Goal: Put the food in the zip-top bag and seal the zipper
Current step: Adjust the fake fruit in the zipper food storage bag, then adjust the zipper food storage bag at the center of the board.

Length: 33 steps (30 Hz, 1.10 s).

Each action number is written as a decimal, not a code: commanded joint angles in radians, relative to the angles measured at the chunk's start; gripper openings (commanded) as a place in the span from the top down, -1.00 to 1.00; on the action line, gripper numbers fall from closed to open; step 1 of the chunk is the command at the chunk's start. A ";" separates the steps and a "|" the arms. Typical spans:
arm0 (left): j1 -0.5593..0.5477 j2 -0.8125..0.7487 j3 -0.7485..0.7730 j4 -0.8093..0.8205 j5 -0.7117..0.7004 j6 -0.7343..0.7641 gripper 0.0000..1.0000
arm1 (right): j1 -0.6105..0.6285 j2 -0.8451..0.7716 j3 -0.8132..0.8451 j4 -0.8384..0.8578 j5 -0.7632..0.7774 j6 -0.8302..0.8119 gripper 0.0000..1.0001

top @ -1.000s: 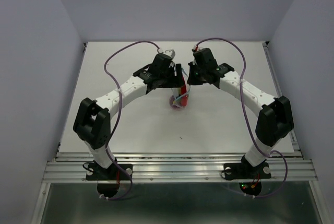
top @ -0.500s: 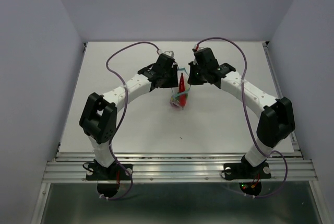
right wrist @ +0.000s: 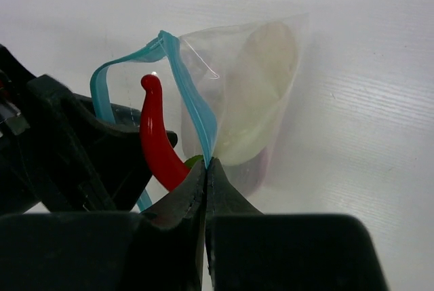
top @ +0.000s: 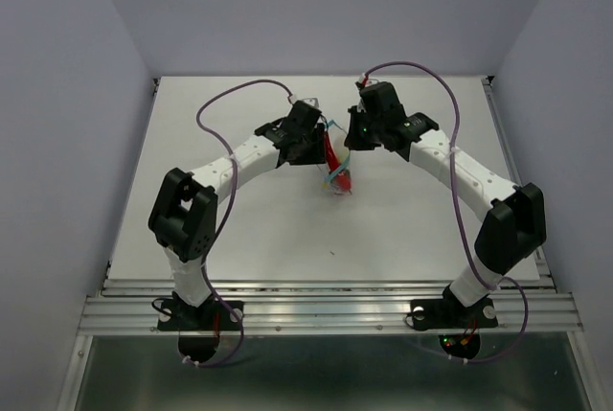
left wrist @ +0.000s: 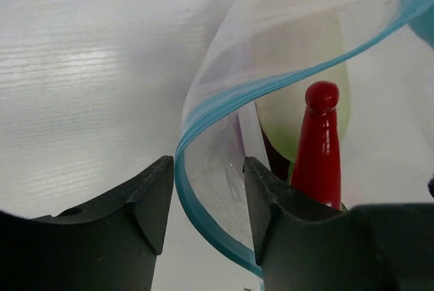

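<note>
Zip-top bag [right wrist: 271, 87] holding radish [left wrist: 298, 67] and chili [left wrist: 319, 148] just beyond right end effector [right wrist: 205, 169], clamped on zipper [right wrist: 196, 108]; left end effector [left wrist: 209, 196] apart astride it; sealing pending.

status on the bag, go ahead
Right gripper shut on zipper; left gripper open, strip running through the gap. Radish inside zip-top bag, chili upright in the open mouth. Zipper unsealed; chili may foul the seal.

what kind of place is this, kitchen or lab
Probably a robot lab test cell, not a kitchen: a white table boxed in by plain panels, two arms bolted to an aluminium rail, working a zip-top bag.
</note>
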 commanded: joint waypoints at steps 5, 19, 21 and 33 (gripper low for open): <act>-0.011 -0.193 0.009 0.006 0.039 0.024 -0.39 | 0.004 0.025 0.090 -0.007 0.083 0.046 0.99; -0.055 -0.466 -0.375 0.261 0.171 0.093 -0.86 | -0.025 0.092 0.145 -0.040 0.075 0.147 0.99; -0.079 -0.462 -0.412 0.315 0.171 0.121 -0.85 | -0.025 0.095 0.151 -0.046 0.067 0.150 0.99; -0.158 -0.385 -0.442 0.462 0.050 0.189 -0.32 | -0.045 0.095 0.162 -0.064 0.038 0.175 0.99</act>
